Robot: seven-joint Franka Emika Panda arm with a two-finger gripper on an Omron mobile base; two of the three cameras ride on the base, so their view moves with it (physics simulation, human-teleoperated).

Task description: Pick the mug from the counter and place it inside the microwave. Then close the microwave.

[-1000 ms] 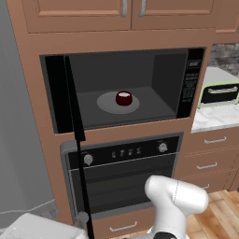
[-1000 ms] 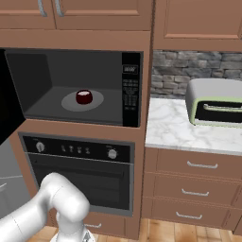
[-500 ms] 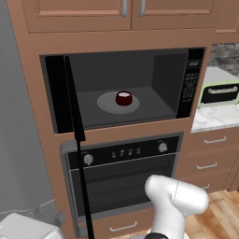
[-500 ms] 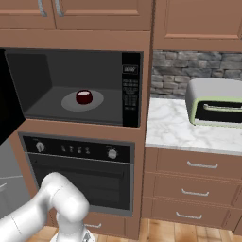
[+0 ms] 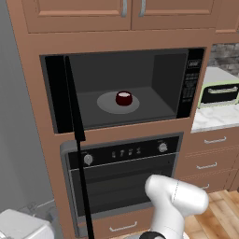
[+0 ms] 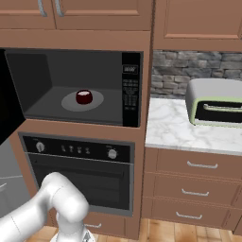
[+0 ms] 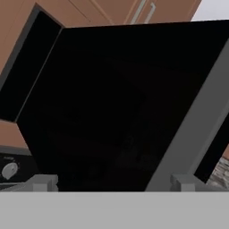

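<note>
Maroon and squat, the rounded mug [image 5: 123,98] sits upright on the round grey turntable [image 5: 118,102] inside the large black microwave [image 5: 126,88] in the left base view, whose dark glass door [image 5: 70,100] stands swung out. From the right base view, a white marble worktop [image 6: 175,127] carries a pale green toaster oven [image 6: 215,103]. Close before the door in the hand view, the end effector [image 7: 112,182] is spread wide, holding nothing.

The small maroon mug [image 5: 123,98] sits upright on the round grey turntable inside the black built-in microwave [image 5: 187,84], whose dark glass door [image 5: 72,100] stands swung open at left, beside the white marble counter [image 6: 175,125].
</note>
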